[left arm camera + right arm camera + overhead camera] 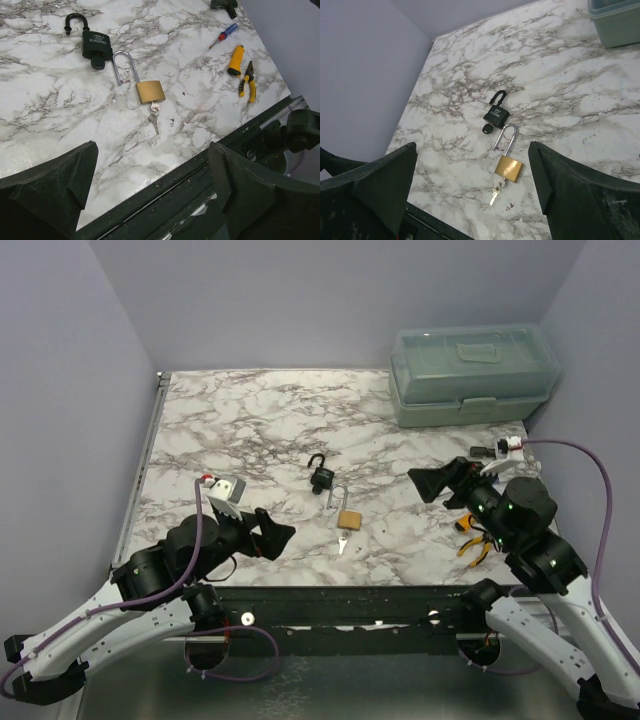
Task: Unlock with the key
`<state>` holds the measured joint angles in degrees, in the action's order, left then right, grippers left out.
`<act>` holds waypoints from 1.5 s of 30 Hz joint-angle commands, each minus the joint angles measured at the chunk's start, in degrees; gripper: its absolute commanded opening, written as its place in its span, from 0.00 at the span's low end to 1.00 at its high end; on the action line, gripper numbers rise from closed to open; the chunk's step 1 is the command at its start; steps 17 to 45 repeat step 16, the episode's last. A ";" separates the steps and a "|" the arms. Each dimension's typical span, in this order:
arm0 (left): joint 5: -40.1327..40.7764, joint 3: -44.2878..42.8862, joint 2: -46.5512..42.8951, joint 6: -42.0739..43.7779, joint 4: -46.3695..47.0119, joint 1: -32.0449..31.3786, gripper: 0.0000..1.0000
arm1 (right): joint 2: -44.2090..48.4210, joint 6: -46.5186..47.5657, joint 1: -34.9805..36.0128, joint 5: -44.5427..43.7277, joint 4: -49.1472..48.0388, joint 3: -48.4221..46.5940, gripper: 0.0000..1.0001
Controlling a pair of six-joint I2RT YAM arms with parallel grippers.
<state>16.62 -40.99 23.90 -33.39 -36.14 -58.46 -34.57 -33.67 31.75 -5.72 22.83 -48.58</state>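
A brass padlock (349, 519) (150, 91) (509, 168) lies flat mid-table, one leg of its long silver shackle out of the body. A key (343, 540) (154, 119) (496, 190) sits in its keyhole with a second key on the same ring. Just behind lies a black padlock (321, 476) (96, 44) (496, 116), shackle sprung, a black-headed key (98, 62) in it. My left gripper (272, 537) (152, 147) hovers open over the near edge, left of the locks. Right of them, my right gripper (432, 483) (472, 146) is open and empty, pointing at them.
A teal toolbox (470, 375) stands at the back right. Yellow-handled pliers (472, 545) (248, 80), a yellow tool (235, 60) and a small screwdriver (223, 35) lie at the right near my right arm. A black rail (330, 595) bounds the near edge; walls close the other sides.
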 commanded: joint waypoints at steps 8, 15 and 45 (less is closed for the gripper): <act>1.54 0.70 0.83 0.26 -0.39 0.34 0.99 | 14.13 -5.38 -0.37 2.72 4.82 8.43 1.00; 2.36 0.65 2.31 -0.29 -0.55 0.34 0.99 | 15.01 -1.25 -0.37 13.69 1.49 8.85 1.00; 2.63 0.62 2.53 -0.35 -0.59 0.36 0.99 | 14.88 -1.16 -0.37 13.40 2.01 8.52 1.00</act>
